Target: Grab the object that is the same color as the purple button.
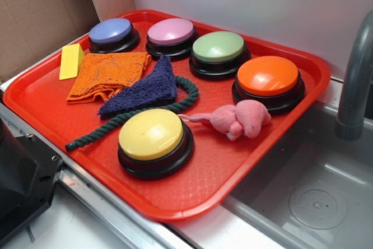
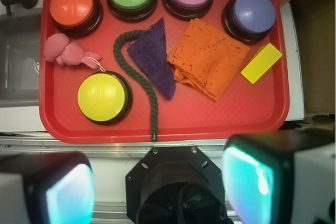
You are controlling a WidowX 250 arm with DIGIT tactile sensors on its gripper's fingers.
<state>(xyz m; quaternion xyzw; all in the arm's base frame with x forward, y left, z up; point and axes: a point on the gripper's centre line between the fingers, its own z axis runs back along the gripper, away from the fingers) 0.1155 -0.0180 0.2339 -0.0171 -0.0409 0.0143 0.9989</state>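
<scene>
The object, a dark purple knitted cloth (image 1: 143,91) (image 2: 152,56), lies folded to a triangle in the middle of the red tray (image 1: 221,179) (image 2: 210,119). One edge touches the orange cloth (image 1: 105,74) (image 2: 210,56), and the dark green rope (image 1: 116,122) (image 2: 152,103) curls round its other side. The purple button (image 1: 111,32) (image 2: 253,12) stands at the tray's far corner. In the wrist view my gripper (image 2: 163,182) is open, its teal pads (image 2: 247,184) wide apart with nothing between them. It hangs high over the robot's black base, off the tray's near edge. The exterior view does not show it.
Pink (image 1: 171,32), green (image 1: 218,48), orange (image 1: 268,77) and yellow (image 1: 151,135) buttons stand on the tray. A pink toy mouse (image 1: 242,119) and a yellow block (image 1: 71,61) lie there too. A steel sink (image 1: 315,202) with a grey faucet (image 1: 355,80) adjoins the tray.
</scene>
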